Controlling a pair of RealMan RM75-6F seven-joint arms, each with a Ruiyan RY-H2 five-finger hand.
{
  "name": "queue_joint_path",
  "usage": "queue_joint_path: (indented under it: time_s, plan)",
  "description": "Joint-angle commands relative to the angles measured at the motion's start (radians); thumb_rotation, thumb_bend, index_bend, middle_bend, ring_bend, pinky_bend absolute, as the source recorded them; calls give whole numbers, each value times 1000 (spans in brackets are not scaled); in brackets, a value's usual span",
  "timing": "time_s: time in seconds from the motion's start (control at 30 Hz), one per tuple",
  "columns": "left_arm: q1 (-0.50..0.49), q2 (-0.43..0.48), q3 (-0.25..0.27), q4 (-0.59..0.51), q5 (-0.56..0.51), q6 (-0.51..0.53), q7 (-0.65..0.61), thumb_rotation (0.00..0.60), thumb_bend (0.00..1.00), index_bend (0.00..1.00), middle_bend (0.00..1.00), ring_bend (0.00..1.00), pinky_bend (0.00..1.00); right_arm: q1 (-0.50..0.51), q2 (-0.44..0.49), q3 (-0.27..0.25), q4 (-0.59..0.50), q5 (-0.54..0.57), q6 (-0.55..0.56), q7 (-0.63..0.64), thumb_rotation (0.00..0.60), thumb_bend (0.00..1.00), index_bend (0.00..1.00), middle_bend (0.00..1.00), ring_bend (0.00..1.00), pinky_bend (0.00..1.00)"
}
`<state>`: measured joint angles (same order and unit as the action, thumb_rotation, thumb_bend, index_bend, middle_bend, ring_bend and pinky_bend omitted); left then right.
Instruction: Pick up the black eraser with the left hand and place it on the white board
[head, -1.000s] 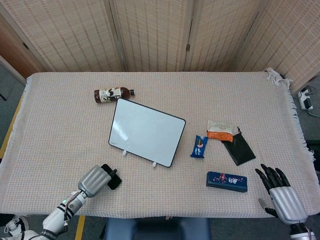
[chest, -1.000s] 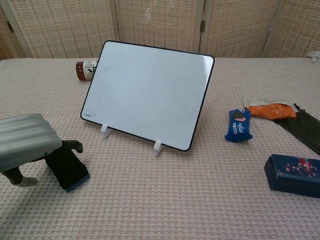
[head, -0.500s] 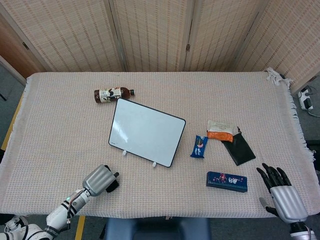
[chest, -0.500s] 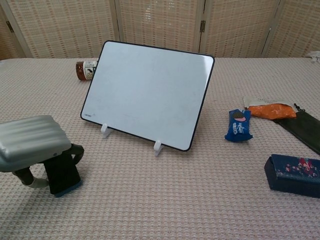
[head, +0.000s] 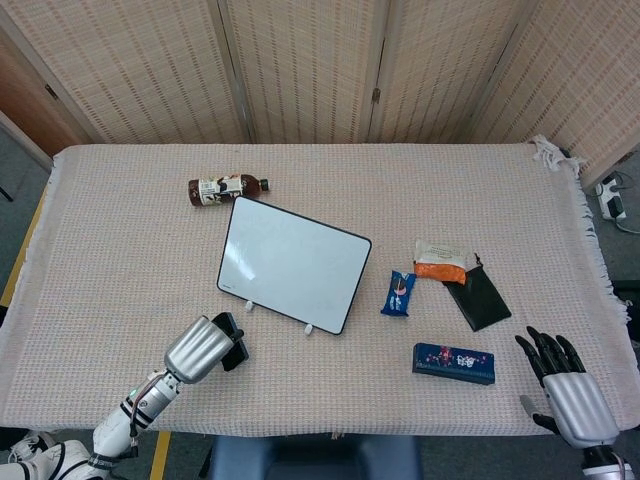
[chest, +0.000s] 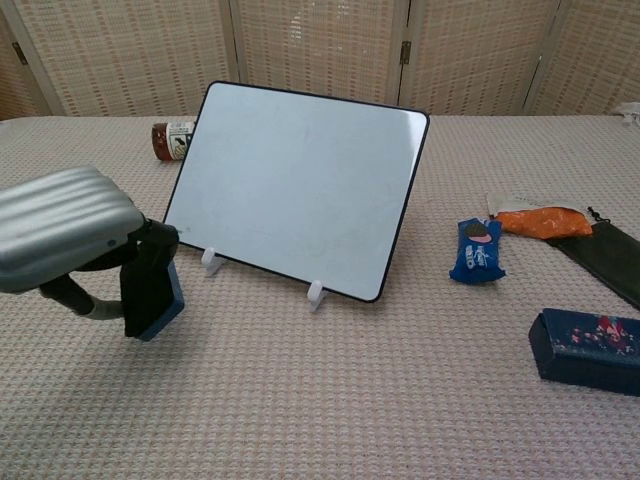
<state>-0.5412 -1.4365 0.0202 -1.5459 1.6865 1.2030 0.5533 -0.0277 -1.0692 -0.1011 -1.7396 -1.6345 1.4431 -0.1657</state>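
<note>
My left hand (head: 200, 348) (chest: 62, 240) grips the black eraser (chest: 150, 291) (head: 235, 342), a dark block with a blue edge, and holds it lifted above the cloth. It hangs just left of and in front of the white board (head: 293, 263) (chest: 297, 185), which leans back on two small white feet. My right hand (head: 564, 388) hovers at the table's front right corner with fingers spread and nothing in it; the chest view does not show it.
A brown bottle (head: 227, 188) (chest: 172, 139) lies behind the board. To the right are a blue snack packet (head: 398, 293) (chest: 476, 250), an orange packet (head: 441, 263), a black pouch (head: 477, 297) and a dark blue case (head: 454, 362) (chest: 590, 350). Woven cloth (head: 120, 260) covers the table.
My left hand closed around the eraser on the cloth, then raised it and carried it up toward the board's lower left corner. The right hand barely shifted.
</note>
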Motion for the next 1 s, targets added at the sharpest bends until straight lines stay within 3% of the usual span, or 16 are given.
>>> queue_joint_path:
  time_s: [0.03, 0.3, 0.57, 0.8, 1.0]
  plan:
    - [7, -14, -47, -15, -7, 42, -15, 600, 246, 667, 1000, 965, 1000, -1, 2, -1, 1, -3, 4, 5, 600, 366, 0, 0, 0, 0]
    - [-19, -120, -175, -29, -122, 63, 75, 600, 252, 667, 1000, 966, 1000, 0, 12, -1, 0, -4, 6, 25, 600, 366, 0, 0, 0, 0]
    - [-114, -310, -263, 88, -194, 31, 255, 600, 254, 666, 1000, 967, 1000, 8, 31, 4, -4, 9, -6, 62, 600, 366, 0, 0, 0, 0]
    - [-196, -429, -319, 225, -276, -19, 353, 600, 253, 664, 1000, 967, 1000, 19, 52, 11, -5, 32, -24, 108, 600, 366, 0, 0, 0, 0]
    - [-247, -488, -342, 316, -311, -31, 363, 600, 254, 662, 1000, 969, 1000, 25, 70, 17, -4, 45, -32, 145, 600, 366, 0, 0, 0, 0]
